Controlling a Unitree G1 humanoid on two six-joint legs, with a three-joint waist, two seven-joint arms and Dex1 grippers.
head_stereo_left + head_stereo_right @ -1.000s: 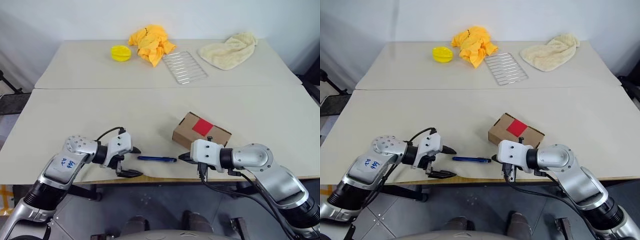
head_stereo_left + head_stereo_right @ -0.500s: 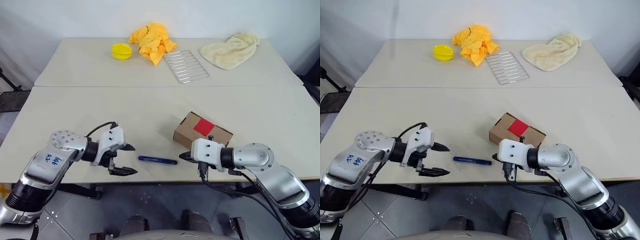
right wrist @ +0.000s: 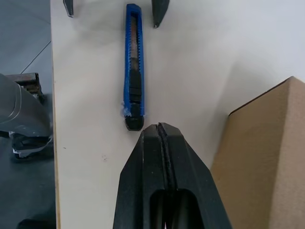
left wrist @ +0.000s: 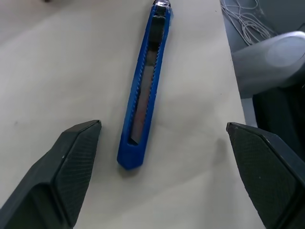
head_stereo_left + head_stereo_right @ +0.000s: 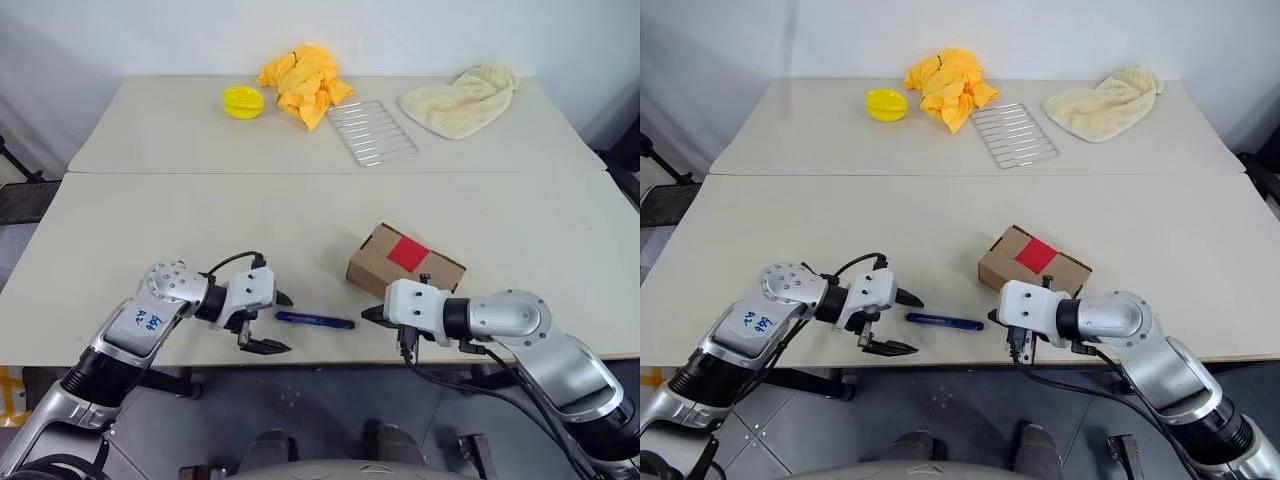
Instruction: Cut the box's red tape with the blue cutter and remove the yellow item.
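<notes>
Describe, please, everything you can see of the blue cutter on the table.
The blue cutter is a slim snap-off knife with a blue plastic-looking body, a ridged edge, a long slot with a dark slider and a black end cap. It lies flat on the pale table near the front edge, touched by nothing. The open left claw faces one end, the shut right claw the other.

- One brown cardboard box, right of centre in the head view, carrying one red tape square.
- One blue cutter, lower centre.
- One round yellow disc, upper left.
- One crumpled yellow cloth, top centre.
- One wire rack, upper centre.
- One cream towel, upper right.
- Two pale surfaces: one rear surface, one front surface.
- Two grippers, left gripper and right gripper, along the bottom.
</notes>
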